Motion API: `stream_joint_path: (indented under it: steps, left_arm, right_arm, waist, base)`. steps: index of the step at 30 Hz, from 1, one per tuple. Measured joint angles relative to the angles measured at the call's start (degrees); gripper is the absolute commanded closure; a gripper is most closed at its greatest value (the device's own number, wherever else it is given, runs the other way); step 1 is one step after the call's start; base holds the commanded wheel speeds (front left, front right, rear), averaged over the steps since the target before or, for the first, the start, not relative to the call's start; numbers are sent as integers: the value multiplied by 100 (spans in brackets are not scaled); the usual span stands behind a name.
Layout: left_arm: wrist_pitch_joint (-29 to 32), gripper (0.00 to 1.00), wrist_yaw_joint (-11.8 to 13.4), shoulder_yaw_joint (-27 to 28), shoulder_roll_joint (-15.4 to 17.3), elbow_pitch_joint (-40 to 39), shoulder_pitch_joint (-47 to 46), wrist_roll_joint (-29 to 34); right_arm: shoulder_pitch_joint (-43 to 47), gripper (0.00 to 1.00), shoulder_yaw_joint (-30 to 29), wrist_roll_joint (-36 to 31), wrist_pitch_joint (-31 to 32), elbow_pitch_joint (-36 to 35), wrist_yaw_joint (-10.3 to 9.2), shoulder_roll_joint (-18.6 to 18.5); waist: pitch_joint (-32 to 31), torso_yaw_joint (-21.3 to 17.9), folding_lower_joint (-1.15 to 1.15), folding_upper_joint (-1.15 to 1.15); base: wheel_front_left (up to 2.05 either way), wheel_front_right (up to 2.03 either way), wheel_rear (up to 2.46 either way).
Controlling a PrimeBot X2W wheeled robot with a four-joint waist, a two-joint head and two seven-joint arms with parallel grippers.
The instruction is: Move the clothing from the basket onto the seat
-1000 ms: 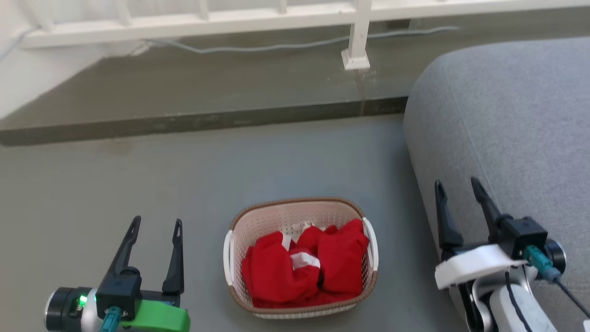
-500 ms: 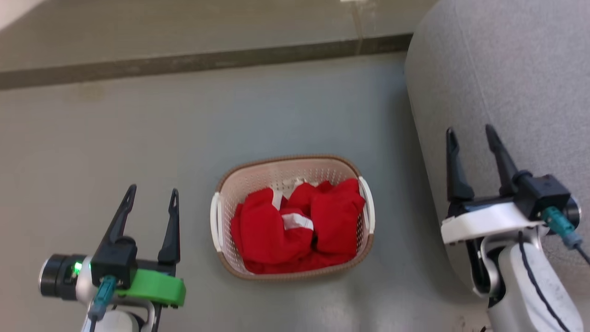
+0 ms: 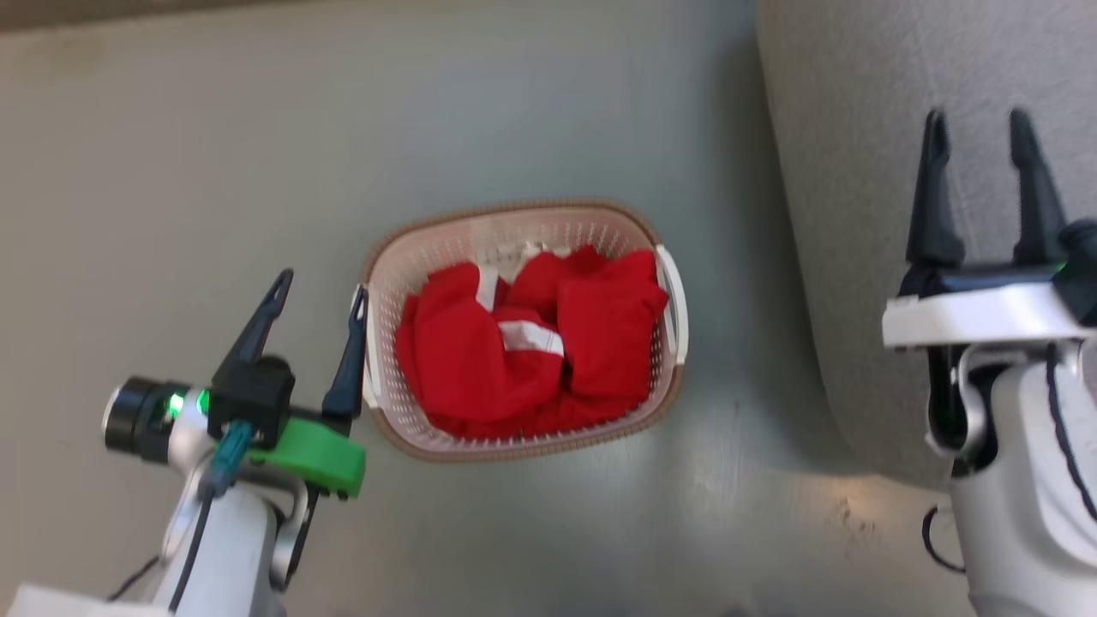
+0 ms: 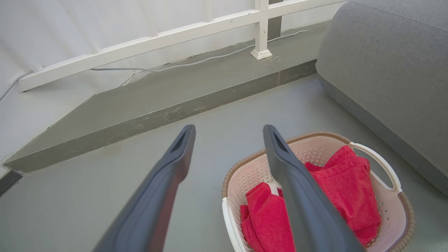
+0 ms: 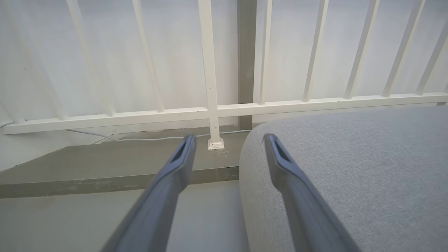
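The clothing [image 3: 480, 368] lies crumpled and red (white trim showing) in the basket [image 3: 523, 210] on the floor [image 3: 171, 171]. The left gripper [image 3: 323, 283] and right gripper [image 3: 976, 116] both gape, empty.

The floor [image 3: 214, 171] is a smooth grey surface with a glossy patch near the lower edge of the head view. The basket [image 3: 548, 233] rests upright directly on it, and the seat [image 3: 848, 171] stands to the basket's right, separated by a strip of bare floor. In the left wrist view, a raised grey step [image 4: 168, 94] borders the floor and carries a white railing post [image 4: 261, 53] and a pale cable [image 4: 196, 63].
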Motion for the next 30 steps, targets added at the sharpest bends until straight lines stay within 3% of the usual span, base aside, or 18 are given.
stream_joint_path:
  steps: [22, 30]
  left_arm:
    - [357, 0, -253, -695, 7, 1230, -1822, 567]
    - [356, 0, -341, -1121, -12, 1853, -2060, 824]
  right_arm:
    - [-1495, 0, -172, 15, -23, -489, 11, 1]
    - [-1769, 0, -194, 15, -24, -468, 15, 14]
  waist:
    - [1807, -160, 0, 0]
    - [2305, -260, 0, 0]
  base:
    - [0, 0, 0]
    - [0, 0, 0]
